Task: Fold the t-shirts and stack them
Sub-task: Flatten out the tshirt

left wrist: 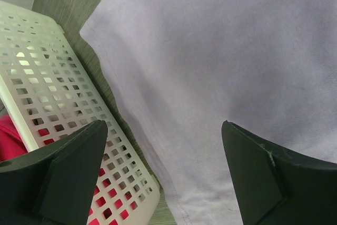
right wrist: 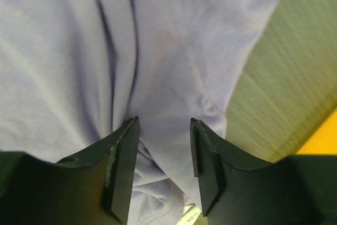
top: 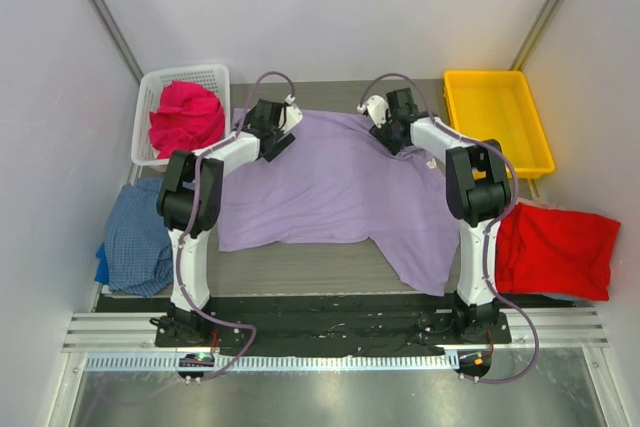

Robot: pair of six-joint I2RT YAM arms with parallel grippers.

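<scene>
We're hovering over the large lavender-purple cloth t-shirt [top: 330, 187] spread on the desk [top: 300, 267]: left jaws wide, right jaws half apart astride a wrinkle. Limp and light; we're favouring far-corner pinches.

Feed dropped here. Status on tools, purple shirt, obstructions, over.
Left tool open, above purple shirt edge beside basket. Right tool open, astride a shirt fold. Shirt spread mostly flat, unfolded. Nothing lying on it.

Half-open gripper [right wrist: 163, 126] over lavender t-shirt [right wrist: 63, 51]
</scene>
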